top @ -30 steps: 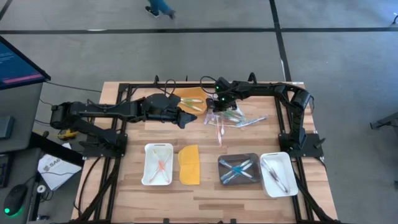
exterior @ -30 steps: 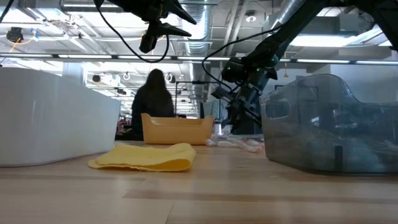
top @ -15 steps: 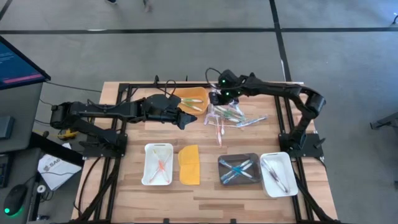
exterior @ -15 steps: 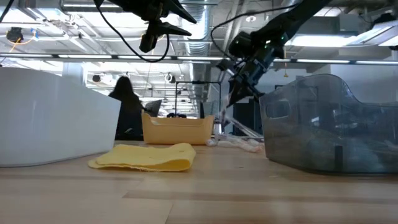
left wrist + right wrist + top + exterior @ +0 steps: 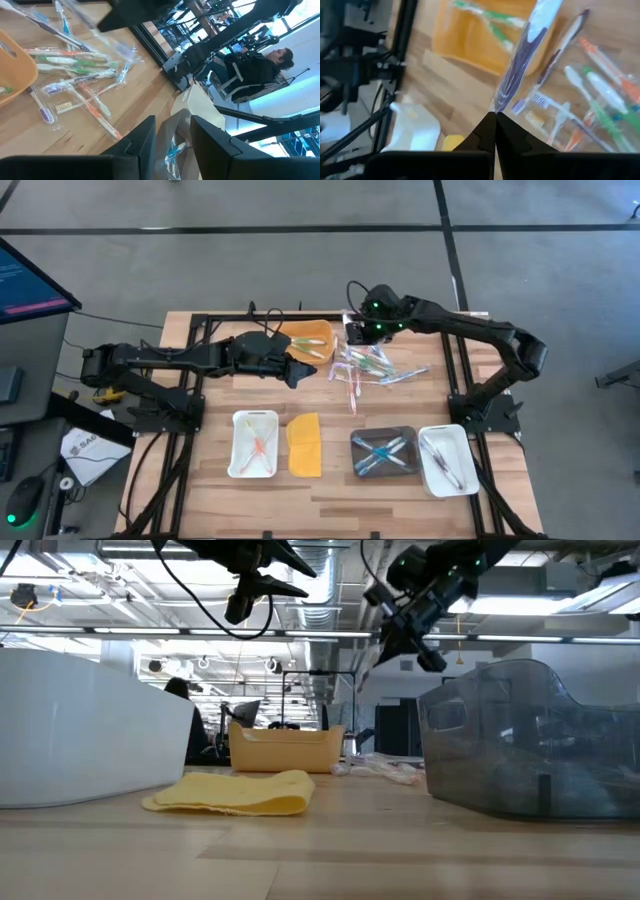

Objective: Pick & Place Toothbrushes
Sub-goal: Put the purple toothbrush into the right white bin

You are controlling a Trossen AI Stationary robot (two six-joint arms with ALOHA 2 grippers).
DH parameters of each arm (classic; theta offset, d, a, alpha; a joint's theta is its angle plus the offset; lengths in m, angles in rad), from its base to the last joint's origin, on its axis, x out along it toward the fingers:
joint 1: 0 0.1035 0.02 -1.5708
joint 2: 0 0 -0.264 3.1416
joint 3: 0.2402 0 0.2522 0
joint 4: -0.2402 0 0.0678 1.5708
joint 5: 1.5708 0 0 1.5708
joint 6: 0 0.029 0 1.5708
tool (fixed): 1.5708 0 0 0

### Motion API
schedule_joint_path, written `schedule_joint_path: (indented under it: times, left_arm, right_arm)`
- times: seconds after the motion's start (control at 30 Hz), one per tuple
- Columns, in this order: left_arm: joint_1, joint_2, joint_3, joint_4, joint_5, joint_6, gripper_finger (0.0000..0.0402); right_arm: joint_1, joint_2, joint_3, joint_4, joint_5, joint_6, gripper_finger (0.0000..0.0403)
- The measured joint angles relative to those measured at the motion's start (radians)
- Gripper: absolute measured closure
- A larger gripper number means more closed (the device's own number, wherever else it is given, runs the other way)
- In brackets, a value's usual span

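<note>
High view: the right gripper (image 5: 352, 333) is up in the air over the far side of the counter (image 5: 340, 485), just above the pile of toothbrushes (image 5: 365, 367). Its jaws are pressed together on one wrapped toothbrush (image 5: 520, 55) with a dark purple handle. In the right wrist view this toothbrush sticks out from the tips and hangs over the pile and the orange tray (image 5: 470, 37).

The orange tray sits at the far edge, close beside the pile, with green brushes in it. The left gripper (image 5: 300, 370) waits in the air just to the left of the pile, in front of the orange tray. Its jaws are a little apart and hold nothing.

Along the near edge stand a white tray (image 5: 237, 450) with orange brushes, a dark tray (image 5: 404, 432) with blue brushes and another white tray (image 5: 463, 448) with dark ones. A folded yellow cloth (image 5: 304, 445) lies between the first white tray and the dark tray. There is bare wood between the pile and these trays, so there is room to move there.
</note>
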Motion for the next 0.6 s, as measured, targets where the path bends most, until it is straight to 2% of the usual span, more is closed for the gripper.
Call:
schedule_joint_path:
  times: [0.4,0.6]
  left_arm:
    - [0.000,0.000,0.000,0.004,0.000,0.012,0.0284]
    - [0.008,0.000,0.000,0.071,0.000,0.086,0.0284]
  right_arm:
    - [0.083,-0.189,0.000,-0.002,-0.041,0.056,0.0403]
    - [0.113,-0.267,0.000,0.067,-0.038,0.095,0.0403]
